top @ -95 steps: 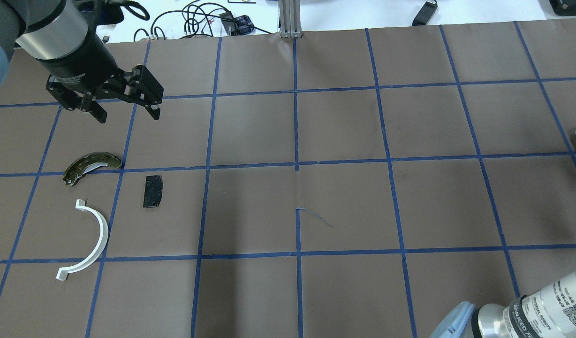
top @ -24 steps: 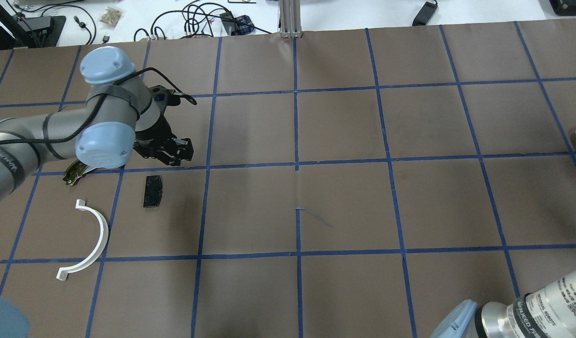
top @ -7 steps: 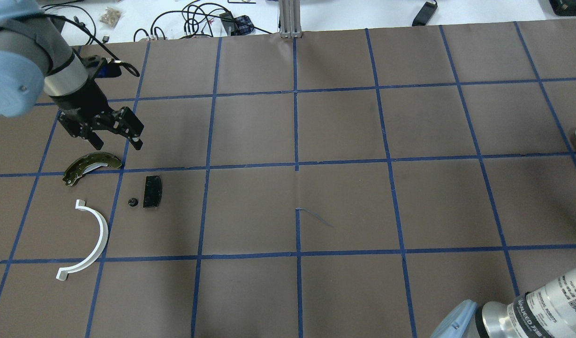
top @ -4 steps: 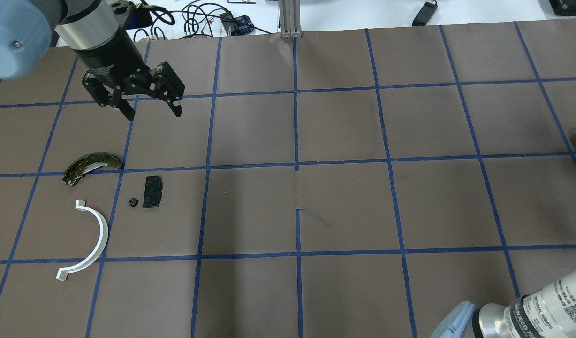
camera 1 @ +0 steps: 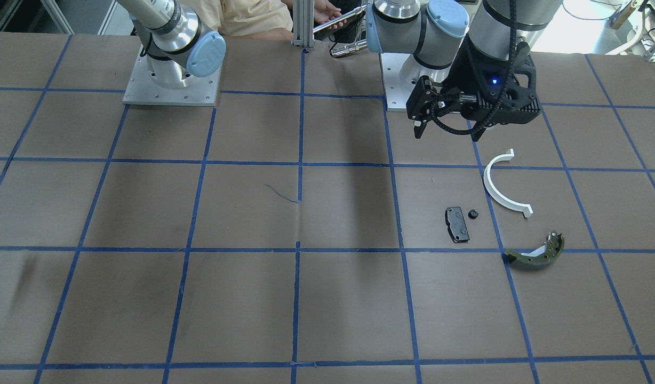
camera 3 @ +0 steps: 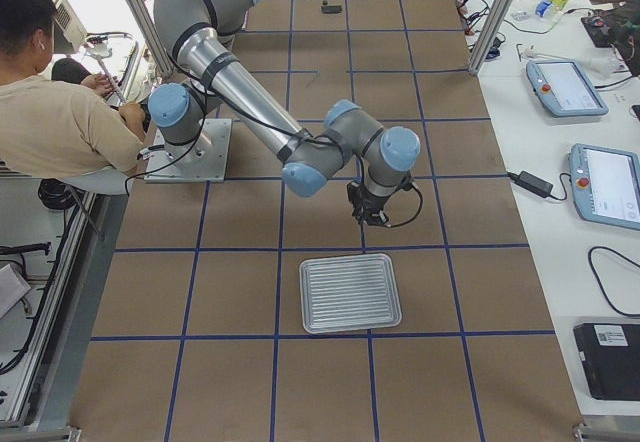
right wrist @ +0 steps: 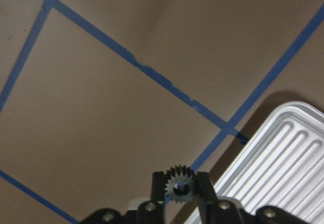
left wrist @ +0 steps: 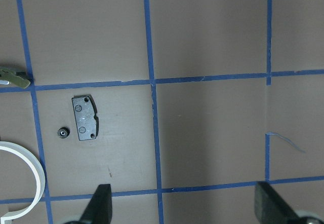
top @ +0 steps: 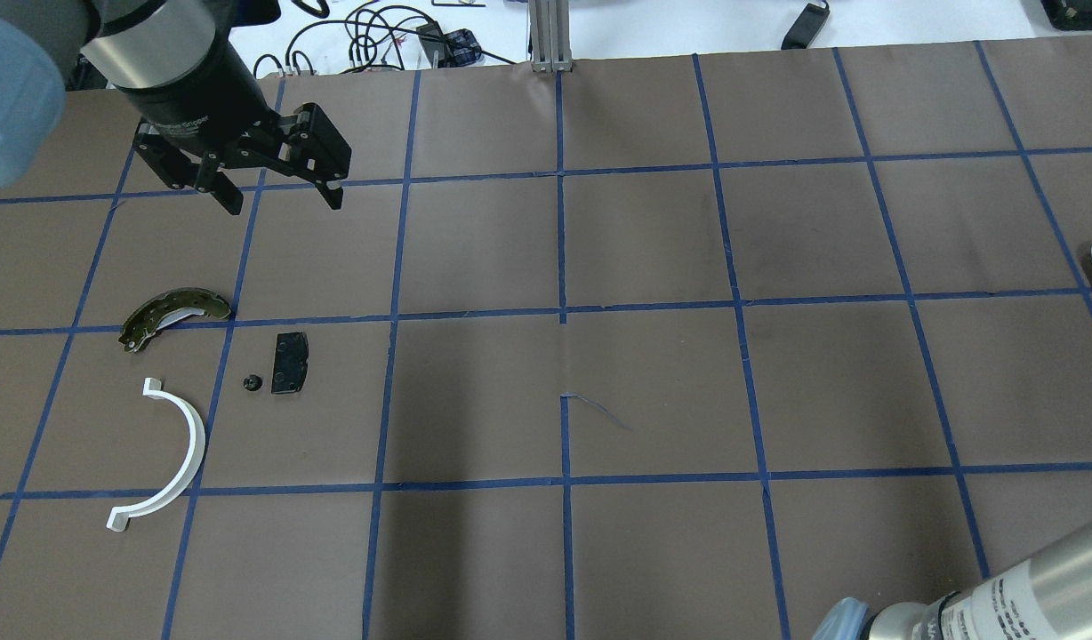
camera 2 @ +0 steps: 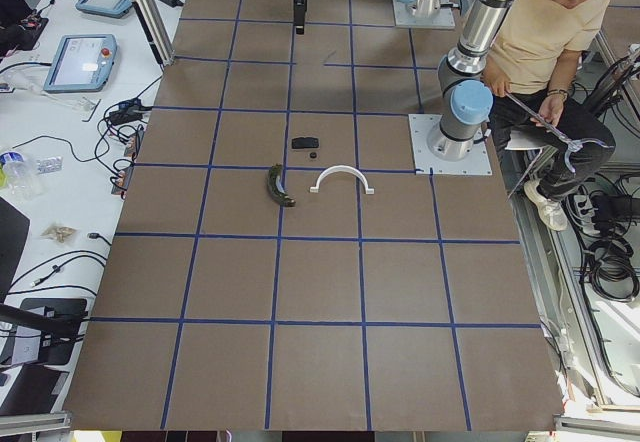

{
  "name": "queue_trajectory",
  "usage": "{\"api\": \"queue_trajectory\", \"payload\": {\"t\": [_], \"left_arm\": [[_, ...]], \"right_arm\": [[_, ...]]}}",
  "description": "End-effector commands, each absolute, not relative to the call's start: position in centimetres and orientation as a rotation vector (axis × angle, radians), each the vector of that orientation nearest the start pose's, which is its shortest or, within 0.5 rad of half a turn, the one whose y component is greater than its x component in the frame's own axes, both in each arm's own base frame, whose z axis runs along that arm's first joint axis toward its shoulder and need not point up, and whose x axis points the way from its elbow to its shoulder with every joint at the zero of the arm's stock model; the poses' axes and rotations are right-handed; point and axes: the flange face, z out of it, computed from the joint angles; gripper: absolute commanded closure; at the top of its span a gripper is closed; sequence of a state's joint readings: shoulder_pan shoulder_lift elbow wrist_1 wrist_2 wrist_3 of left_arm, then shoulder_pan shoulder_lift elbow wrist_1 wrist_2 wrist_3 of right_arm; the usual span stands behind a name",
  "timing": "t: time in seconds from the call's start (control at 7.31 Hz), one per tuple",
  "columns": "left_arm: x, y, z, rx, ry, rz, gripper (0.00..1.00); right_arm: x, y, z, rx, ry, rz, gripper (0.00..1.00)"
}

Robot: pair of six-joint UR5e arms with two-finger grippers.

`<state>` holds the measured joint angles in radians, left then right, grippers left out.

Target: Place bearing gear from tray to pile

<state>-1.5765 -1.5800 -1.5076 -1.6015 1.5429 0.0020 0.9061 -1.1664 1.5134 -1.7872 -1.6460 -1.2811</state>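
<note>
The left gripper's fingers [left wrist: 101, 206] stand spread wide with nothing between them. Against half a second ago, the left gripper [top: 285, 204] sits a touch higher in the upper left of the overhead frame, farther from the pile [camera 2: 300, 143] below it. The gear on the table [top: 252, 382] — absent thirteen seconds back — lies where it lay a second ago, just left of the brake pad [top: 289, 363] and apart from it. The brake shoe [top: 177, 311] to its upper left and the white half-ring [top: 193, 440] to its lower left have not shifted.

The right gripper [right wrist: 180, 181] is clamped on a bearing gear [right wrist: 180, 187], whose teeth show above the fingertips. In the right-side view this gripper hangs just above the tray [camera 3: 350, 292] in the frame, past the tray's far edge. Its wrist view puts the tray's rounded corner at lower right.

A wide stretch of the table [top: 653, 382] — brown paper crossed by blue tape lines — runs from the pile at the overhead frame's left to the tray's corner at its right edge.
</note>
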Motion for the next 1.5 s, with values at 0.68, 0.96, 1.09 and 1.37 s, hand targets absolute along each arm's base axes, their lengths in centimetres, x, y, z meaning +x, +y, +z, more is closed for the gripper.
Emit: {"api": "queue_trajectory", "payload": {"t": [0.68,0.96,1.09,1.37], "left_arm": [[-13.6,-49.8,51.6,0.003,3.164,-0.066,0.0],[-13.5,-49.8,51.7,0.003,3.164,-0.068,0.0],[-13.5,-49.8,51.7,0.003,3.164,-0.068,0.0],[-13.5,-49.8,51.7,0.003,3.165,-0.068,0.0]], "right_arm": [[4.4,-54.6,32.9,-0.436,2.94,0.175,1.0],[11.5,-52.2,31.2,-0.313,2.99,0.086,1.0],[14.7,-50.4,30.1,-0.242,3.006,0.039,1.0],[22.9,-48.3,28.4,-0.136,3.01,-0.08,0.99]]}}
